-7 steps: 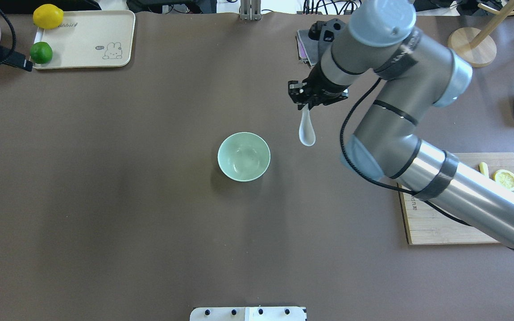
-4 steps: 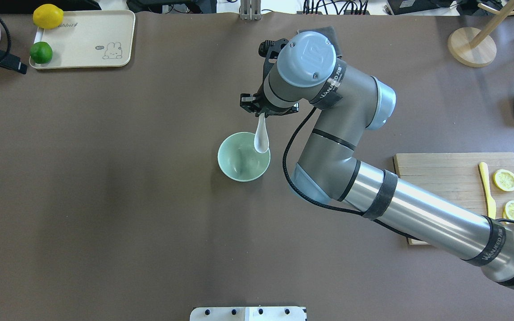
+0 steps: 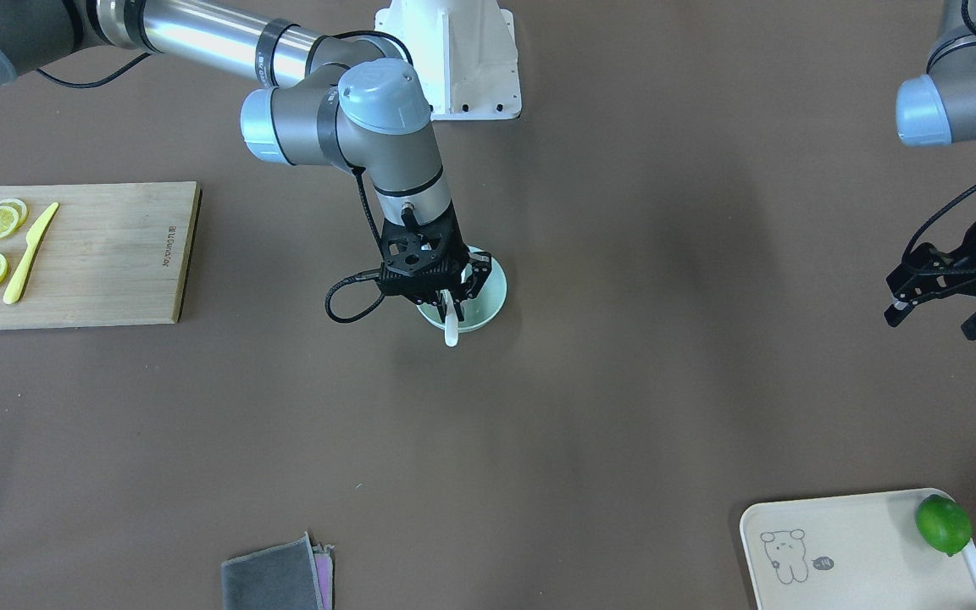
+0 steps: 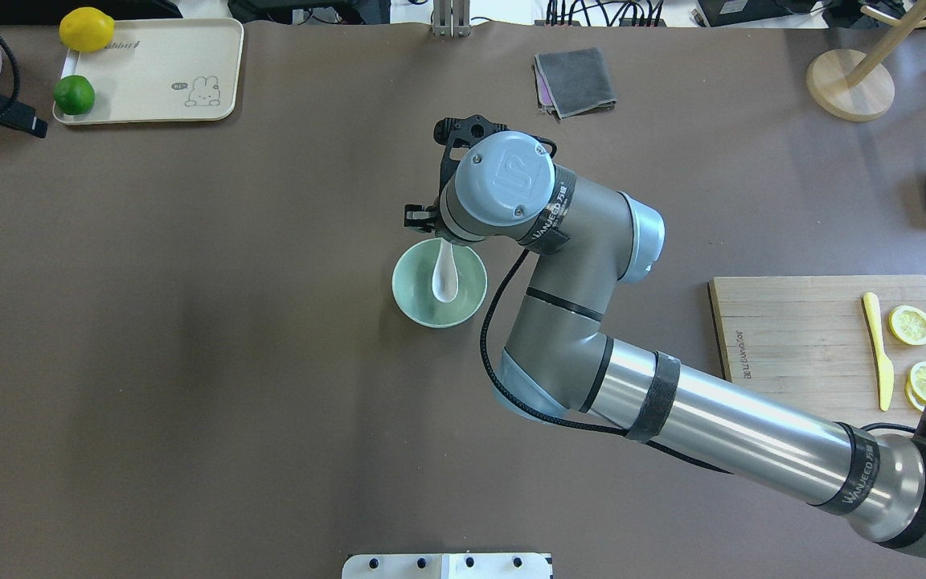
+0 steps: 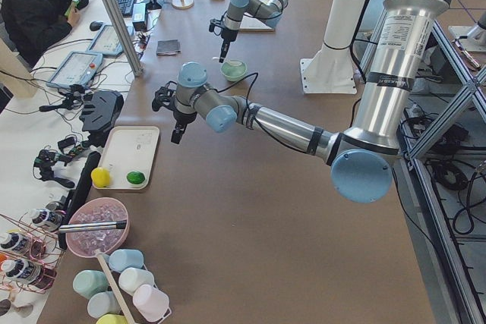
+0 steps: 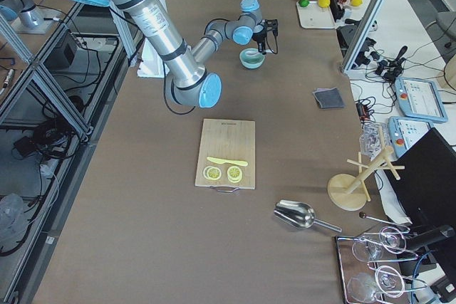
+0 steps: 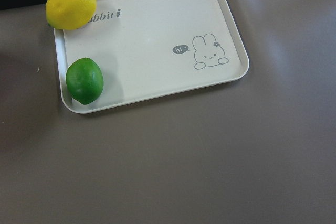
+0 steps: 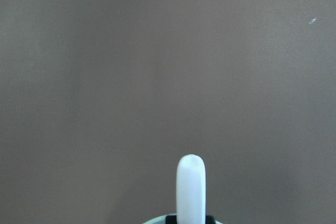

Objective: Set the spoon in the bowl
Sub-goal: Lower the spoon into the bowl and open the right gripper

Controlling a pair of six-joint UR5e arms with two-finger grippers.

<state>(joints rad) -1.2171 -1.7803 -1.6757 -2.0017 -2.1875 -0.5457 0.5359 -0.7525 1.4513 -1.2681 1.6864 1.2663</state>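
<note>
The pale mint-green bowl (image 4: 415,296) stands near the table's middle, also seen in the front-facing view (image 3: 490,307). My right gripper (image 4: 440,238) hangs over the bowl's far rim, mostly hidden under its own wrist, and is shut on the white spoon (image 4: 445,280) by the handle. The spoon's scoop hangs inside the bowl; I cannot tell if it touches the bottom. The handle end sticks out past the fingers in the front-facing view (image 3: 451,330) and the right wrist view (image 8: 190,187). My left gripper (image 3: 935,318) is open and empty, far off near the tray.
A cream tray (image 4: 149,64) holding a lemon (image 4: 86,29) and a lime (image 4: 74,95) is at the far left. A wooden board (image 4: 792,322) with a yellow knife (image 4: 878,350) and lemon slices is at the right. A grey cloth (image 4: 574,80) lies beyond the bowl.
My right arm has swung left with the spoon, from right of the bowl to over it. The scoop now hangs inside the bowl. The cloth is uncovered.
</note>
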